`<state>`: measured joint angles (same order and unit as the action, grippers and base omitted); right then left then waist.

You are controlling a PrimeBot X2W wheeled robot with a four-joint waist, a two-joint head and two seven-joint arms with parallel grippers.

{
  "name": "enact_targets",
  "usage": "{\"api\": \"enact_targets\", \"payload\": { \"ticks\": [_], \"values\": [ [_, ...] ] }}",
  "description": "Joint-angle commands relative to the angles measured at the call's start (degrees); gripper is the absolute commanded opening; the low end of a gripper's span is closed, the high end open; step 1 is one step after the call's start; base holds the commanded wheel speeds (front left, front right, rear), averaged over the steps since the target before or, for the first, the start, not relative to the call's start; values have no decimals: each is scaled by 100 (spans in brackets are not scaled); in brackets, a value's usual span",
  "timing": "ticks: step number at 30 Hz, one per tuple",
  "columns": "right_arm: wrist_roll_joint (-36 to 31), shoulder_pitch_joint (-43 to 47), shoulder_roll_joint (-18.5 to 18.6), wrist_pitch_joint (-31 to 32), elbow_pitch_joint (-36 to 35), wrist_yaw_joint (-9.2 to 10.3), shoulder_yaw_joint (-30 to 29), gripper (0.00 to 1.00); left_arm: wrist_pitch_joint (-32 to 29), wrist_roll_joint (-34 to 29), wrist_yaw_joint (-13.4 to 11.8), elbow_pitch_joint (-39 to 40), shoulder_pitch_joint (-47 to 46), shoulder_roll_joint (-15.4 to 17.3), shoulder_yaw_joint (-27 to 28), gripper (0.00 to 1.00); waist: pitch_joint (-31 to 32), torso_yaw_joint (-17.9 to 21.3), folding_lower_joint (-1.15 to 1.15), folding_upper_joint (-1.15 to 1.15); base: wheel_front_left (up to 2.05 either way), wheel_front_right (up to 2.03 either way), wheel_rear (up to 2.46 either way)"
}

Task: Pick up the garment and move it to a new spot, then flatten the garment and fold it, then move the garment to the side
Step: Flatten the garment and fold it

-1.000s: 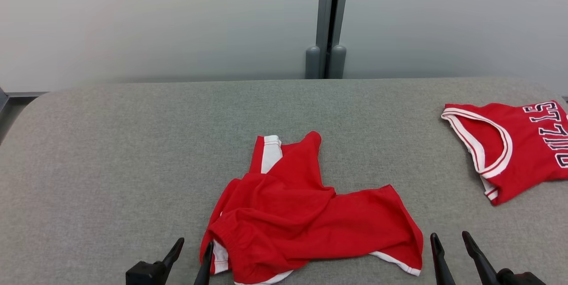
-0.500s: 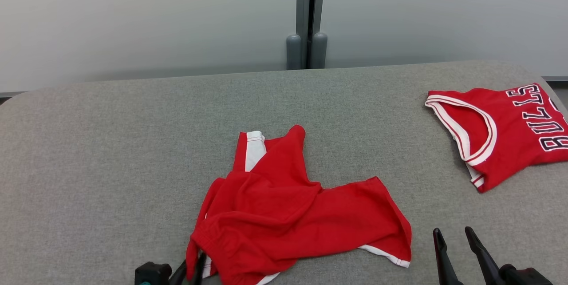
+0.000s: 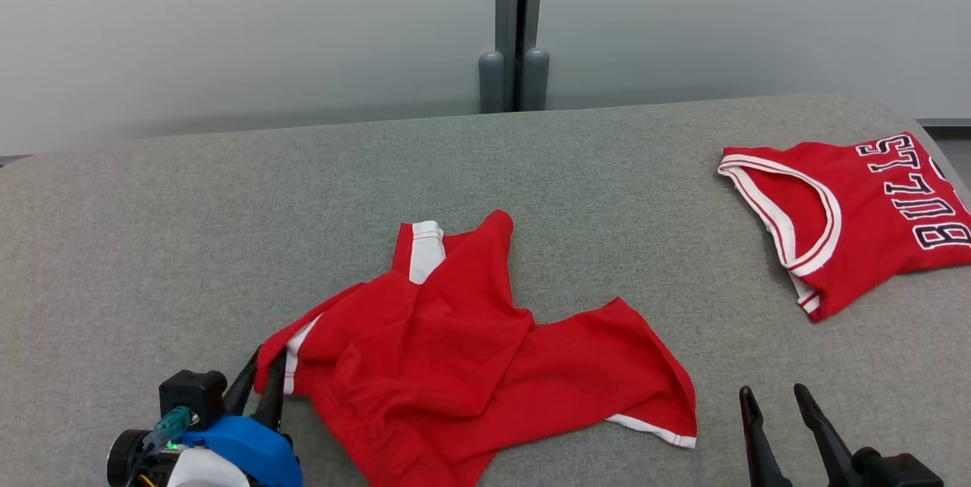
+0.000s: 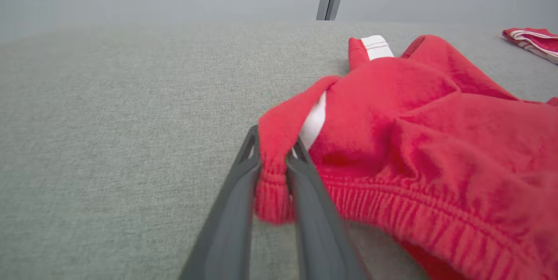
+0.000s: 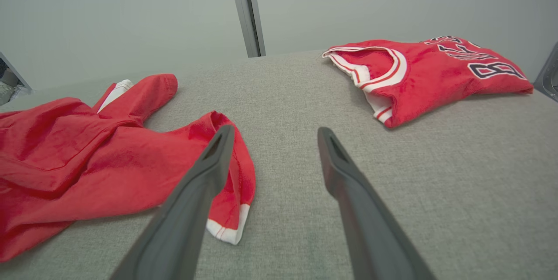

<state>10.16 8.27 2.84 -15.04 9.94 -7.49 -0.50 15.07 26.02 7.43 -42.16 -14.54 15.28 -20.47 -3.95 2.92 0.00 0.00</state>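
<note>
our left pincer (image 4: 272, 151) is clamped on the waistband corner of the shorts (image 3: 470, 366), crumpled near the counter's (image 3: 152, 229) front edge, the right pincer (image 5: 274, 134) apart; we judge the cloth light and limp, best held at both waistband corners.

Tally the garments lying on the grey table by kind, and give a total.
red shorts: 1
red jersey: 1
Total: 2
</note>
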Motion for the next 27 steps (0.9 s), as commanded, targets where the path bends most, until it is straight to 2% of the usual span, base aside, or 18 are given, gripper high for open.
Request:
{"api": "enact_targets", "payload": {
  "ticks": [1,7,12,13,21,27],
  "values": [
    [24,-70,12,-17,15,-2,16,100,11,-49,6,-53,-130,-17,49,100,12,18,0,0,0,0,0],
    [84,13,12,-17,6,-2,-16,100,11,-231,-79,370,168,-156,374,100,67,-32,0,0,0,0,0],
    [117,113,12,-17,-67,-2,-66,100,11,-569,-136,1449,667,-334,873,100,149,-201,0,0,0,0,0],
    [117,113,12,-17,-67,-2,-66,100,11,-569,-136,1449,667,-334,873,100,149,-201,0,0,0,0,0],
    [82,125,12,-17,-197,-2,-20,100,11,-1387,-210,3118,1609,-707,1588,100,338,-473,0,0,0,0,0],
    [71,102,12,-17,-345,-2,7,100,11,-1697,-177,3635,2021,-954,2021,100,450,-564,0,0,0,0,0]
  ]
}}
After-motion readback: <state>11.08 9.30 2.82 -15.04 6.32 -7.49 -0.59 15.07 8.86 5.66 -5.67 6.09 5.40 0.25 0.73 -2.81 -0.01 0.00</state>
